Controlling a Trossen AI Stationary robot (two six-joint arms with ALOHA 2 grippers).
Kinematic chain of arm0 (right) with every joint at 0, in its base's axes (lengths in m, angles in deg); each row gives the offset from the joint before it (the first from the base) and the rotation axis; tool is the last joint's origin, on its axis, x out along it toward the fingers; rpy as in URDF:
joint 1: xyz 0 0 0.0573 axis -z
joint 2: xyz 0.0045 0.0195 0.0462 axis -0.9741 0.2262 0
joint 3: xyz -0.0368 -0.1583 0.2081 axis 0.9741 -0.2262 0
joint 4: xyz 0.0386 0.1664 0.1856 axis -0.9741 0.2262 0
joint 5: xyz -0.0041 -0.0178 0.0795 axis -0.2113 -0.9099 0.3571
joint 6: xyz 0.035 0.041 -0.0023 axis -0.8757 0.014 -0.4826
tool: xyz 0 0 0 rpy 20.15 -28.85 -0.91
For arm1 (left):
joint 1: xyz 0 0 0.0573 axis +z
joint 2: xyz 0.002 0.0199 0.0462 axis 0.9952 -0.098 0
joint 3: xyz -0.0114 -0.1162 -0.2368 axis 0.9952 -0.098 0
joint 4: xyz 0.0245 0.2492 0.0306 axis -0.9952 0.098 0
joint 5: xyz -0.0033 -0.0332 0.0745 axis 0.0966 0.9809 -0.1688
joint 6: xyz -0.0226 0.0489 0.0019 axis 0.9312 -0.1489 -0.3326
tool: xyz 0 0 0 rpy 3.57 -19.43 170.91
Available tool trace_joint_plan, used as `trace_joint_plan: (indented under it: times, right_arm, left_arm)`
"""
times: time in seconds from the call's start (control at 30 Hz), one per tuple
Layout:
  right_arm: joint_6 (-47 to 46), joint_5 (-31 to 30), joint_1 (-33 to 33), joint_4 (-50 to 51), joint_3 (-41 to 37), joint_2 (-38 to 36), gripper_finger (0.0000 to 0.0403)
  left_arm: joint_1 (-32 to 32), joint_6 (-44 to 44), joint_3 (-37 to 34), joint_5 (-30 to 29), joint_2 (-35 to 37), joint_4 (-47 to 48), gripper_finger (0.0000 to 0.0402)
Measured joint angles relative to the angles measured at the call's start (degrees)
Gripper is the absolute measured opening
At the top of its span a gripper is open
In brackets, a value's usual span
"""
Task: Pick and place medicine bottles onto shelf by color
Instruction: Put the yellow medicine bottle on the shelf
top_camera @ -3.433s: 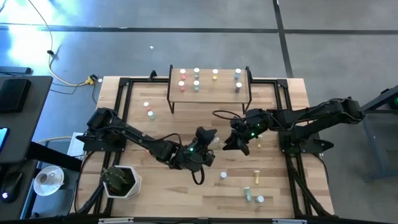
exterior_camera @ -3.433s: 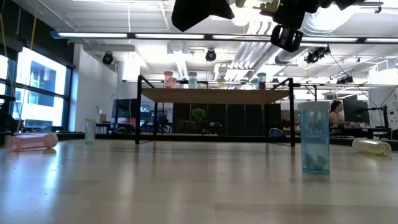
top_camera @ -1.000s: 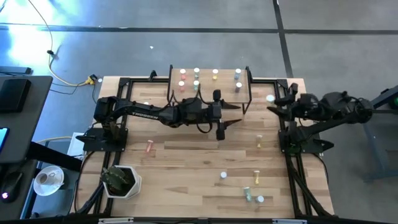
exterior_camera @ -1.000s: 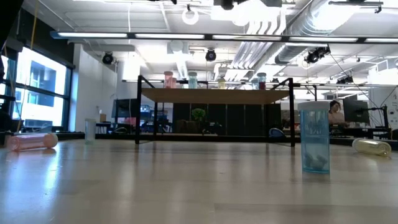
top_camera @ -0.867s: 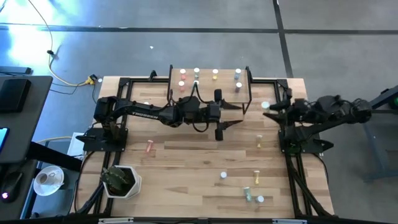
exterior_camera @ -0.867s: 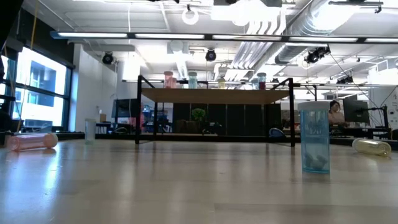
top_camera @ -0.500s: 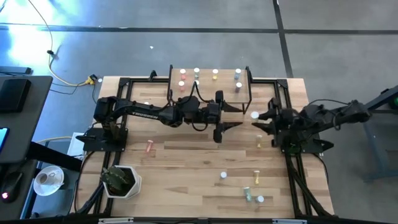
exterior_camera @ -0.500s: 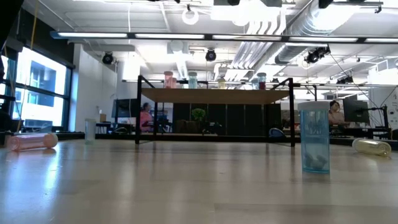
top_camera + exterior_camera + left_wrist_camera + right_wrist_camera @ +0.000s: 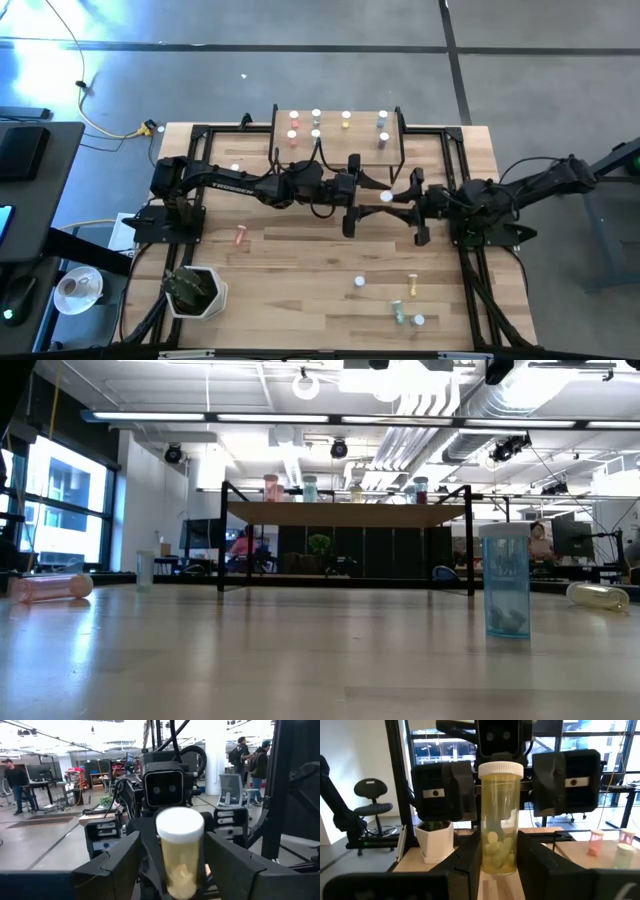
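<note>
Pinching one yellow bottle (image 9: 500, 820) low on its body in the right gripper (image 9: 499, 864), keeping it upright, white cap on top. Hanging over the middle of the tabletop (image 9: 300, 260), just near of the shelf (image 9: 362, 128). Spreading the left gripper (image 9: 178, 866) wide to either side of that same bottle, pads (image 9: 445, 785) standing apart from it and not touching. Facing each other across the bottle, left arm reaching in from the left, right arm from the right.

Counting seven bottles standing on the shelf: two pink ones (image 9: 293, 126) at the left end, two beside them, one yellow (image 9: 346, 116), and two at the right end (image 9: 382, 127).

Counting loose bottles on the tabletop: one pink (image 9: 240, 236) lying at the left, one white cap (image 9: 235, 167) far left beside the left arm, one (image 9: 358, 283) standing near the middle, and a near-right cluster (image 9: 405, 308) of about four, too small for telling surely.

Showing one potted plant (image 9: 195, 290) at the near left corner.
</note>
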Motion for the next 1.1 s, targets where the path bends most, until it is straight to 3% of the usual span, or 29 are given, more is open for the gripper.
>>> trace_joint_plan:
  times: [0.27,0.47,1.1]
  right_arm:
    - [1.17,-0.52,-2.27,-5.98,0.0,3.37,0.0089]
    - [3.14,-5.36,-5.11,-7.21,0.0,3.47,0.0089]
    - [3.66,-5.46,-6.08,-9.11,0.02,3.81,0.0089]
  left_arm:
    - [-0.1,0.14,0.04,0.16,0.0,-0.04,0.0204]
    - [-0.33,0.04,0.04,0.17,0.0,-0.09,0.0193]
    - [-1.03,0.01,0.04,0.58,0.0,-1.29,0.0147]
